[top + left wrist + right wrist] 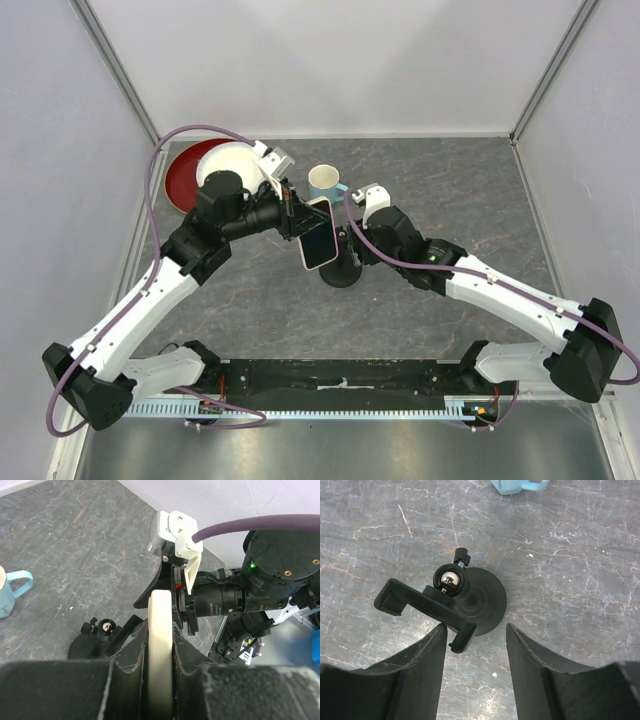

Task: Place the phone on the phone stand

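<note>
Grey marbled counter [450, 190] w/ white walls around it is where you work; a red plate [178, 185], a white plate [235, 160] and a pale blue mug [325, 180] stand at the far side and play no role. Your left gripper [161, 680] is closed on the phone [320, 233] and holds it on edge, lifted off the counter; in the left wrist view the pale side edge runs between both pads. Seen from above, the phone hangs just beside the phone stand [470, 600], on its far-left side and overlapping it a little, but I cannot tell if they touch. Your right gripper [475, 650] is about half open and holds nothing; it hovers over the stand, which shows just ahead of the gap between its fingers. The clamp holder [417, 605] of the stand is empty. So, in my judgement, pick-up is done and transport is approx. done. What is left is to line the phone up w/ the holder, seat it, and release. Pls mind that the right gripper seems close to the phone's path.
</note>
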